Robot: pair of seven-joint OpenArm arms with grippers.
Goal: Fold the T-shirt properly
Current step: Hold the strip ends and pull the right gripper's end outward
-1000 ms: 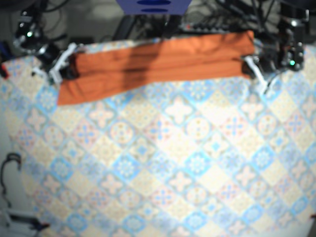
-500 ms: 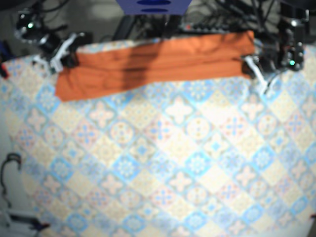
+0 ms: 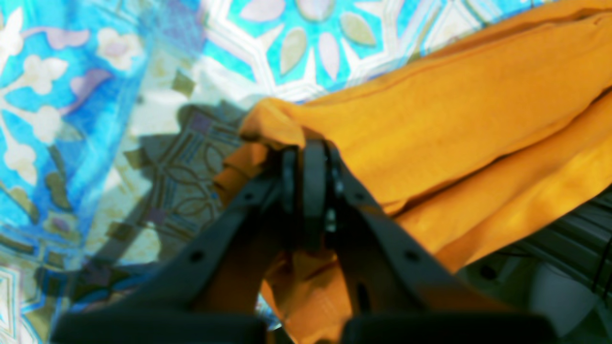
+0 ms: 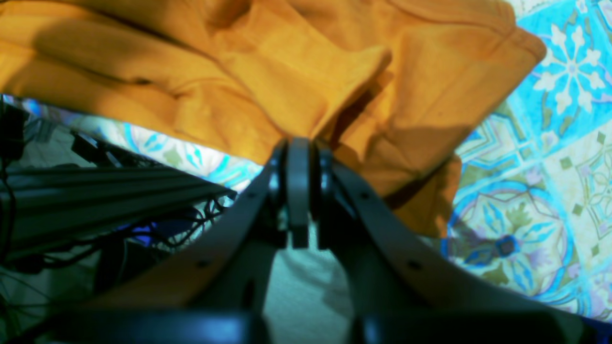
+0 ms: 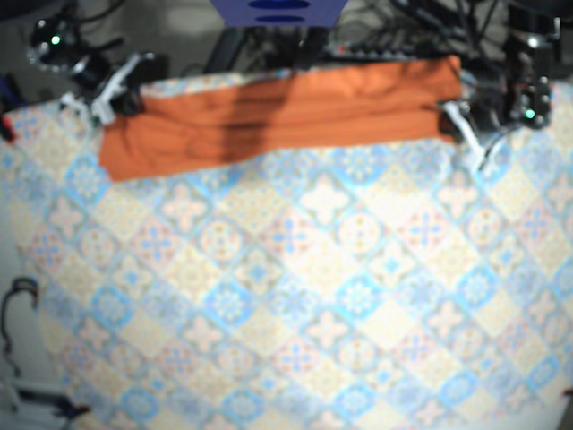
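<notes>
The orange T-shirt (image 5: 277, 116) lies as a long folded band across the far edge of the table. In the base view my right gripper (image 5: 121, 100) grips its left end near the back left corner, and my left gripper (image 5: 450, 121) grips its right end. The right wrist view shows the right gripper (image 4: 299, 157) shut on a fold of the orange T-shirt (image 4: 296, 76), partly past the table edge. In the left wrist view the left gripper (image 3: 308, 157) is shut on a bunched corner of the T-shirt (image 3: 430, 124).
A patterned blue and cream tablecloth (image 5: 313, 296) covers the table. Cables and dark frame parts (image 4: 95, 191) sit beyond the far edge. A blue box (image 5: 277, 11) stands behind the table's back middle. Black cable loops (image 5: 18, 305) hang at the left side.
My right gripper has pulled the shirt's left end up and back toward the far left corner, lifting its lower left corner. The left gripper and the right end have stayed put.
</notes>
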